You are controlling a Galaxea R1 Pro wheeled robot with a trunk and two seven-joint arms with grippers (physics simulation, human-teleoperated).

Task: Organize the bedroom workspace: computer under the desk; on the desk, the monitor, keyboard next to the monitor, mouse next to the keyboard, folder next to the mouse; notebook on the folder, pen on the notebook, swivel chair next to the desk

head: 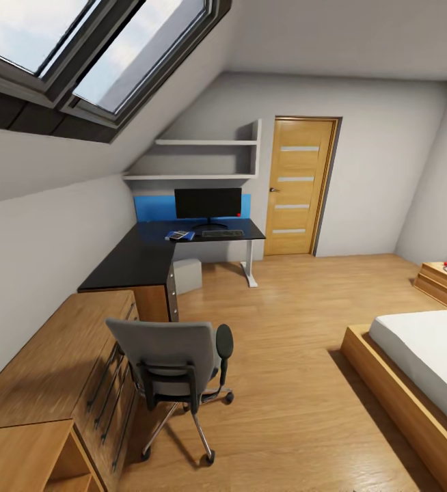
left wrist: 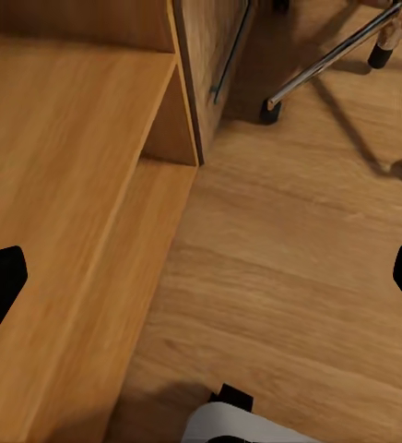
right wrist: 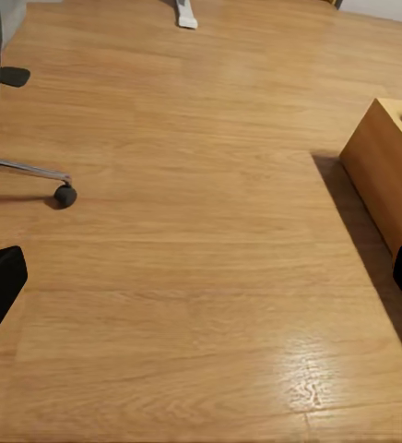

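1. Bedroom: attic room with a sloped ceiling, skylights, wood floor (head: 299, 383), a bed (head: 422, 369) at near right and a low wood counter (head: 39, 369) at near left.
2. Desk (head: 134, 260): black L-shaped top in the far left corner. The monitor (head: 208, 203) stands on its far wing, with the keyboard (head: 222, 233) just in front.
3. Chair (head: 165, 355): near left, beside the counter and well apart from the desk, back toward the camera. Judgement: it is bulky but rolls freely on its castors, so it is best pushed or pulled by the stiff backrest or an armrest (head: 223, 342).
4. Computer (head: 188, 275): grey tower on the floor under the desk, already in place.
5. Folder (head: 180, 236): a blue flat item on the desk left of the keyboard, with something dark on it. It is too small to identify as notebook or mouse.
6. Left gripper (left wrist: 201, 277): black fingertips at both frame edges, jaws spread wide and empty. This view shows the counter's side shelf and a chair castor (left wrist: 270, 111), which are also visible from the head view's angle.
7. Right gripper (right wrist: 201, 277): jaws likewise wide apart, holding nothing, over bare floor. This view shows the bed frame corner (right wrist: 385, 166) and a desk foot (right wrist: 187, 17).
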